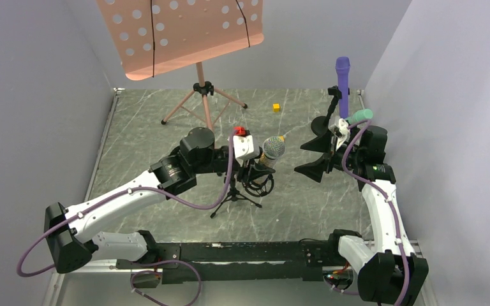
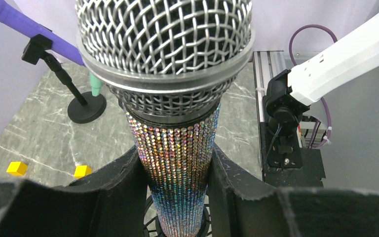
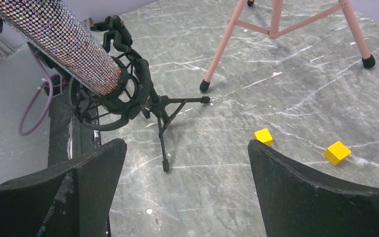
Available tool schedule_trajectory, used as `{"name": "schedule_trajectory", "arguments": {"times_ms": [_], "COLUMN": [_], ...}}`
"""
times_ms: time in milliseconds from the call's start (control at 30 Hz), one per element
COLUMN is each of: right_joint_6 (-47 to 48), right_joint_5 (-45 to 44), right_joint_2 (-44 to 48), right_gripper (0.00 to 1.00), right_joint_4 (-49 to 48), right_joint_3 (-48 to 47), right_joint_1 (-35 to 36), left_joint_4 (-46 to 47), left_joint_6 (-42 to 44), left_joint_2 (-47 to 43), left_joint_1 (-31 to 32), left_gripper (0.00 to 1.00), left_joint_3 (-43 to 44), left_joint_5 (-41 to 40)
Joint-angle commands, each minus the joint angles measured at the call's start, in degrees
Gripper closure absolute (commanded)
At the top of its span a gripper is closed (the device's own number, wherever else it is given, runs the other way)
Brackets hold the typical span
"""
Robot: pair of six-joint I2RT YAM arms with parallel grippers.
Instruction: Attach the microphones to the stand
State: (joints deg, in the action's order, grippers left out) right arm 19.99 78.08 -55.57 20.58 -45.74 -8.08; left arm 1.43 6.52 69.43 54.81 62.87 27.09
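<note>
The glittery silver-pink microphone with its silver mesh head stands nearly upright. My left gripper is shut on its body, both fingers pressing its sides. Its lower end sits in the ring mount of a small black tripod stand. The purple microphone points up in the clip of a round-based stand at the back right. The mint-teal microphone shows beside it, its lower part hidden. My right gripper hangs open to the right of the tripod, with nothing between its fingers.
A pink music stand stands at the back, its legs spread on the grey marbled floor. Small yellow cubes lie on the floor near the right gripper. Grey walls close in on the left and right.
</note>
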Motion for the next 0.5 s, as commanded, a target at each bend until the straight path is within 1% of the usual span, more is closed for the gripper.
{"name": "schedule_trajectory", "arguments": {"times_ms": [0, 233, 467], "right_joint_6": [1.63, 1.7, 1.81], "right_joint_5": [0.05, -0.12, -0.08], "right_joint_2": [-0.27, -0.48, -0.6], "right_gripper": [0.0, 0.0, 0.0], "right_joint_4": [-0.06, -0.01, 0.08], "right_joint_3": [-0.67, -0.62, -0.58], "right_joint_1": [-0.19, -0.17, -0.18], "left_joint_4": [-22.37, -22.54, -21.85], "left_joint_6": [3.39, 2.84, 2.55], "left_joint_2": [5.18, 7.57, 7.96], "left_joint_1": [-0.83, -0.97, -1.78], "left_gripper": [1.0, 1.0, 1.0], "left_joint_3": [-3.77, -4.41, -6.18], "left_joint_5": [-4.7, -3.27, -2.38]}}
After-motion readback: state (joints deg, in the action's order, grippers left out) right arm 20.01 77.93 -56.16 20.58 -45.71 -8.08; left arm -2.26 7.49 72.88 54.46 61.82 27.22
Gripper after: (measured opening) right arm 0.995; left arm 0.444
